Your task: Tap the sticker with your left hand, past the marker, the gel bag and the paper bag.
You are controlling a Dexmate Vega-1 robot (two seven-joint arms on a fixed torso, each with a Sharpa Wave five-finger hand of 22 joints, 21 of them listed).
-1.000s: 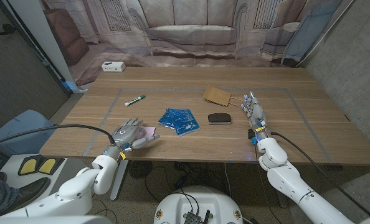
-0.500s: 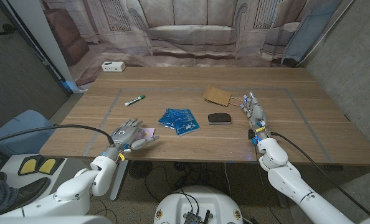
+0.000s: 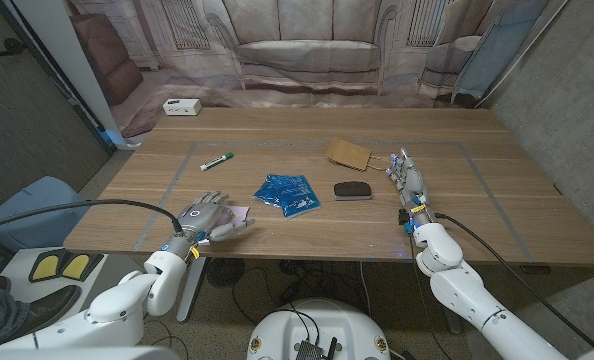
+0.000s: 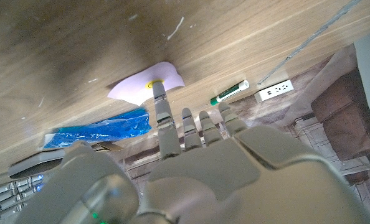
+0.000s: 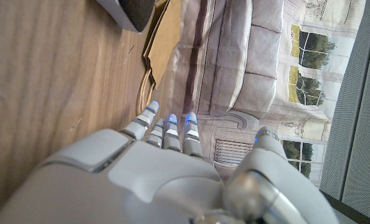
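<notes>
Lilac sticker lies near the wooden table's front edge, one fingertip of the left hand touching it, fingers spread, gripping nothing. Right hand stands on edge, fingers straight, empty, beside the paper bag.

A black eraser lies mid-table; a white power strip sits far left.

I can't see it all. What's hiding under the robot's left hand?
A pale pink sticker lies on the table there. One fingertip of the left hand touches its yellow spot. From above, the hand covers most of it, so the rest stays hidden.
</notes>
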